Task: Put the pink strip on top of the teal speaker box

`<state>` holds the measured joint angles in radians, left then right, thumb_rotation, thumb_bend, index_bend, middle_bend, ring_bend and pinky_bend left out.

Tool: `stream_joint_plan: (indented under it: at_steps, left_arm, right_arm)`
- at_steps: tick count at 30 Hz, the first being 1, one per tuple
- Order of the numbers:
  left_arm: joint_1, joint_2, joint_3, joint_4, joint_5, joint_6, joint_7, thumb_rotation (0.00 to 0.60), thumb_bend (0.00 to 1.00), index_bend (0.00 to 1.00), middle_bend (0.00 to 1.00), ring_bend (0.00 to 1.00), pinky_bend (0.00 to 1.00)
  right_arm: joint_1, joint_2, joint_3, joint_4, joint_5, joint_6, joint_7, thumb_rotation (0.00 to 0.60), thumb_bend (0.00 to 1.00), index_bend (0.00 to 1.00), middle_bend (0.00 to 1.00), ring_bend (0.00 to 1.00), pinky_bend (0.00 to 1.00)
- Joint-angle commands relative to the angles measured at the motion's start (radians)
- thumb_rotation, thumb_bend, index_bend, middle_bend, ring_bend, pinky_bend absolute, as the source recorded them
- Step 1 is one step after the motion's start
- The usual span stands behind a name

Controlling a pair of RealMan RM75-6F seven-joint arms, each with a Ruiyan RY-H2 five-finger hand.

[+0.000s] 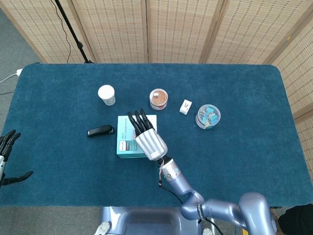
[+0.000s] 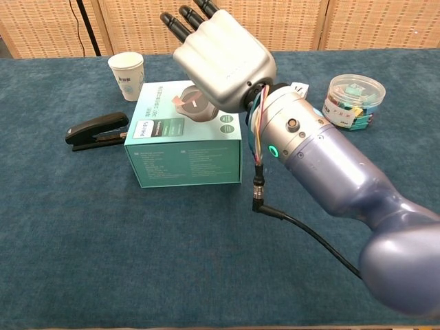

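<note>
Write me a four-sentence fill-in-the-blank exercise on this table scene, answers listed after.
1. The right hand hovers over the teal ______ box.
2. The black stapler lies on the box's ______ side in the head view.
3. The white paper ______ stands upright behind the stapler.
4. The left hand is at the table's ______ edge, holding nothing.

Answers: speaker; left; cup; left

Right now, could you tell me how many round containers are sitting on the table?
3: a white paper cup at the back left, a brown-lidded tub behind the teal box, and a clear tub of clips to the right. The right hand might hide more.
</note>
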<state>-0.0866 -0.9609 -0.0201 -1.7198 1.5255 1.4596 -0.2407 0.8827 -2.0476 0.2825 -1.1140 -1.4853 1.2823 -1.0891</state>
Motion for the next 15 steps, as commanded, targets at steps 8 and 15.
stream_joint_plan:
  at_steps: [8,15]
  left_arm:
    - [0.002,0.004,0.001,0.005,0.000,0.003,-0.015,0.600,0.00,0.00,0.00,0.00,0.00]
    - [0.002,0.005,0.002,0.005,0.003,0.004,-0.016,0.600,0.00,0.00,0.00,0.00,0.00]
  right_arm:
    - [0.004,-0.011,-0.013,0.008,-0.011,0.001,0.013,0.600,0.72,0.42,0.00,0.00,0.00]
    - [-0.002,-0.002,-0.020,-0.008,-0.012,0.001,0.018,0.600,0.72,0.17,0.00,0.00,0.00]
